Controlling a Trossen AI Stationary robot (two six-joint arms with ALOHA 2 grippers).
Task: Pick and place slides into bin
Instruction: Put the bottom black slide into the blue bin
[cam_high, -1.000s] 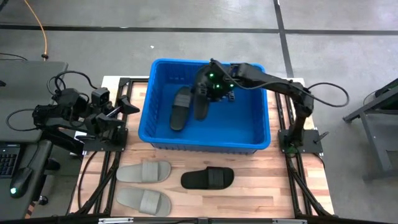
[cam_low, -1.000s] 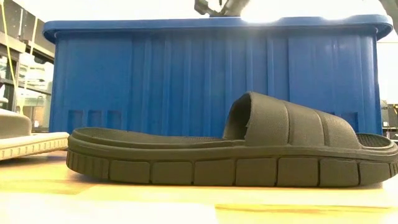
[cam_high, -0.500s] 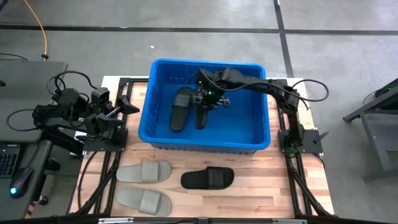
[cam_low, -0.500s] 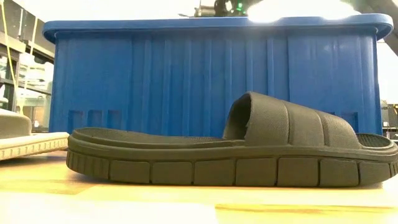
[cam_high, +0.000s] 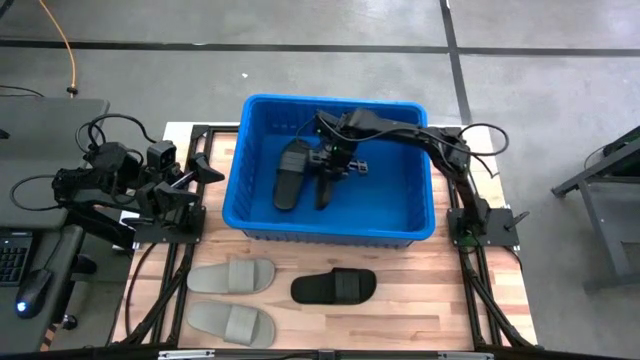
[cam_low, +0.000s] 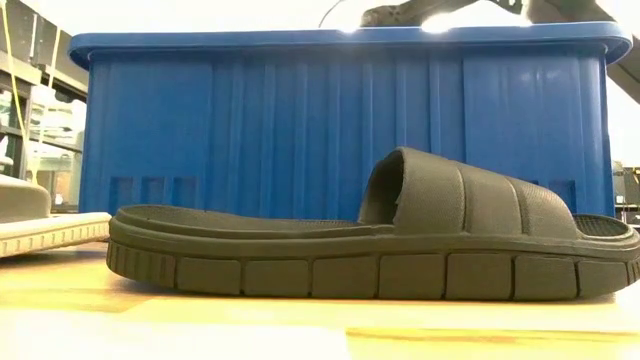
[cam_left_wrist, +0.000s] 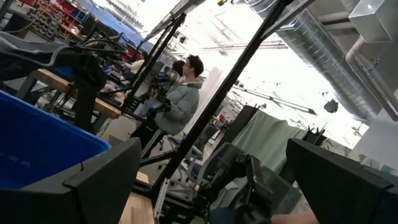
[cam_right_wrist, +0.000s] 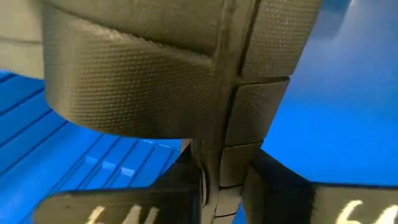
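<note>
The blue bin (cam_high: 410, 215) stands at the table's far middle and also shows in the low view (cam_low: 250, 120). One black slide (cam_high: 290, 172) lies flat on the bin's floor. My right gripper (cam_high: 335, 160) is inside the bin, shut on a second black slide (cam_high: 324, 188) that is turned on its side. A third black slide (cam_high: 334, 287) and two light grey slides (cam_high: 232, 275) (cam_high: 230, 322) lie sole-down on the table in front of the bin. My left gripper (cam_high: 200, 172) is open and empty at the table's left edge. My right gripper pinches the black slide's sole (cam_right_wrist: 231, 155) between its two fingers (cam_right_wrist: 273, 186), one on each flat face, near the middle of its length. The fingers come from above and from the far side, slanting down. The slide stands on edge below them; I cannot tell whether it touches the bin's floor.
The bin's walls stand high around my right gripper. Black frame rails (cam_high: 160, 290) run along the table's left and right edges. The nearest black slide fills the low view (cam_low: 370, 250) in front of the bin. A person (cam_left_wrist: 180, 99) stands in the room beyond the table.
My right gripper has gone down into the bin and a little toward the table's near edge, still shut on the black slide. The slide has sunk with it beside the slide lying in the bin.
</note>
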